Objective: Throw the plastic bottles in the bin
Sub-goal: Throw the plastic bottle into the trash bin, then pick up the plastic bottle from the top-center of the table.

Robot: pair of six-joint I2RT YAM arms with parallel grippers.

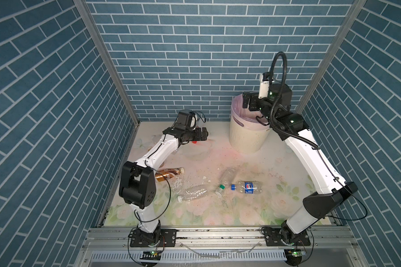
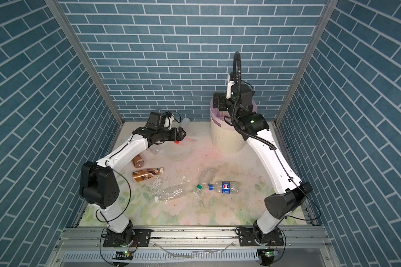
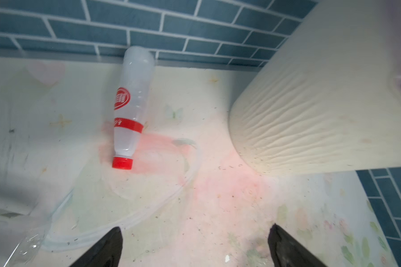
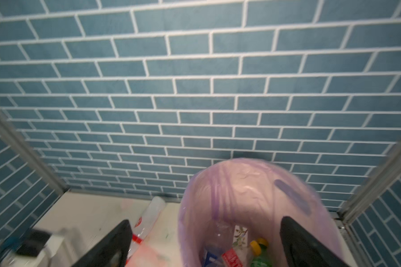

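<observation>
Inside blue brick walls, the right pincer hangs wide, empty, over the bin; the left pincer, wide too, hovers beside it near a red-capped bottle.

bottles strewn mid-floor, bin fills far corner — bare floor between

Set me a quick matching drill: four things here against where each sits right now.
Things: 1 red-capped bottle; 2 blue-labelled bottle; 3 cream-capped brown bottle; 4 right gripper.
Places: A over the mouth of the bin; B beside the elbow of the left arm; C by the back wall; D mid-table, cap toward a green-capped bottle.
Pairs: 1-C, 2-D, 3-B, 4-A.
</observation>
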